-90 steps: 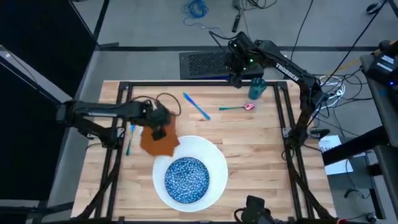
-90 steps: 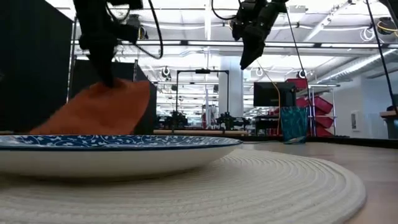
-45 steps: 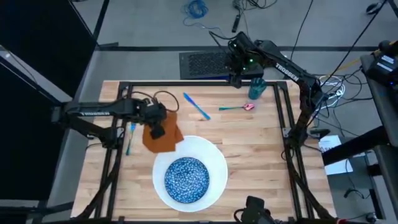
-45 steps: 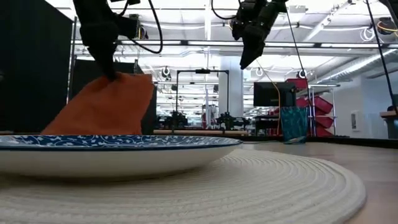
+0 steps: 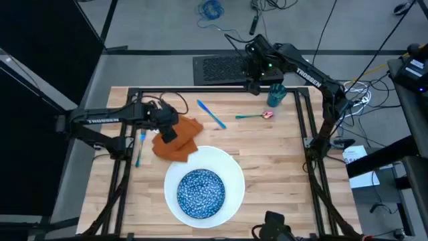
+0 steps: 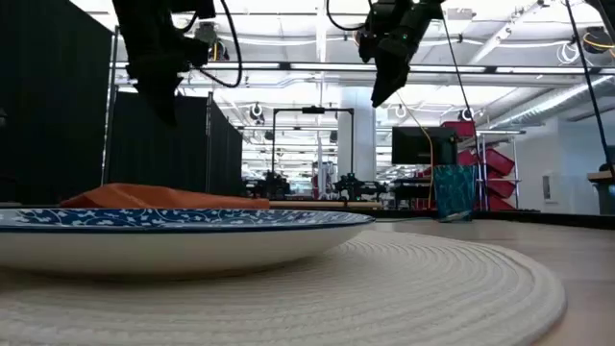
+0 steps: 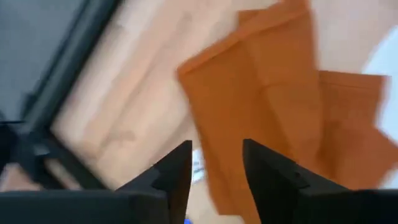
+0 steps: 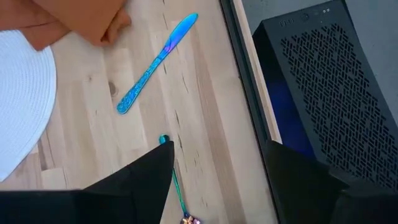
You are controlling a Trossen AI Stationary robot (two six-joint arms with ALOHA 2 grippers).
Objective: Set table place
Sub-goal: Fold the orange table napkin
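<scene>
Since a second ago the orange napkin (image 5: 176, 139) has been released and is now crumpled flat on the desk (image 5: 267, 161). Left gripper (image 5: 167, 131) is held just above it, fingers parted and empty. Napkin is overlapped onto the upper-left rim of the white placemat (image 5: 231, 175), on which the blue patterned plate (image 5: 200, 191) is seated. Right gripper (image 5: 256, 86) is held unchanged over the far edge, open, near the teal cup (image 5: 275, 95). Blue knife (image 5: 211, 114) is laid between.
</scene>
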